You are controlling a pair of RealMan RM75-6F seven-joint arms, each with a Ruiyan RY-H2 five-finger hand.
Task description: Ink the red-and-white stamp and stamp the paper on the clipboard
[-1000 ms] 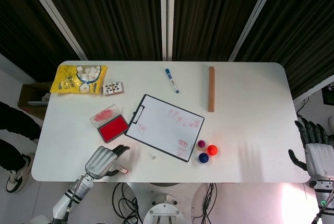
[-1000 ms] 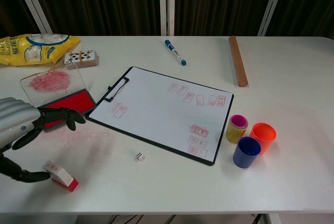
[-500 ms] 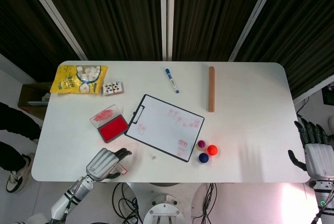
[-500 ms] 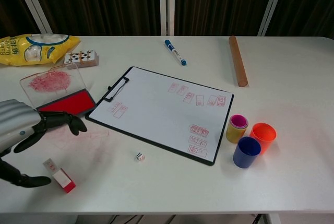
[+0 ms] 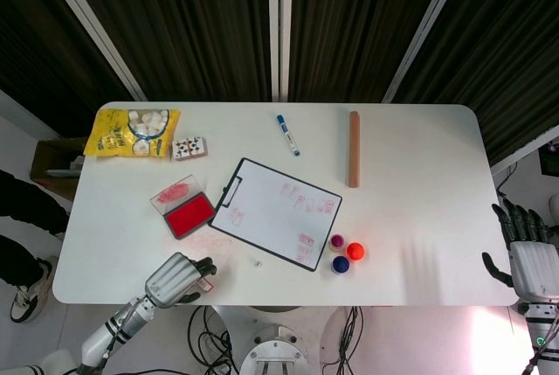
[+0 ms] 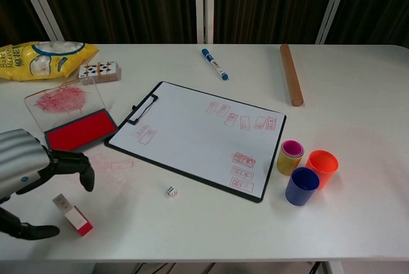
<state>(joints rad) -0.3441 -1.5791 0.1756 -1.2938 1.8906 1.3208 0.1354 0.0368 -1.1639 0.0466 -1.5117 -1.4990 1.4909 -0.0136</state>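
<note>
The left robot hand (image 6: 29, 172) is hovering over the near left corner of the worktop (image 6: 358, 114), fingers curled downward but apart and holding nothing. A second ago its thumb was touching the red-and-white stamp (image 6: 72, 214); now thumb and fingers are standing apart on either side of it, and the stamp is lying on its side just beneath, slightly turned from where it lay. So the grasp is not yet made, and looks like it is being re-approached. The open ink pad (image 6: 80, 129) is sitting just beyond the hand, beside the clipboard (image 6: 192, 137) (its paper is already carrying several red prints). The right robot hand (image 5: 527, 253) is waiting off the far right edge, fingers spread and empty, unchanged.
</note>
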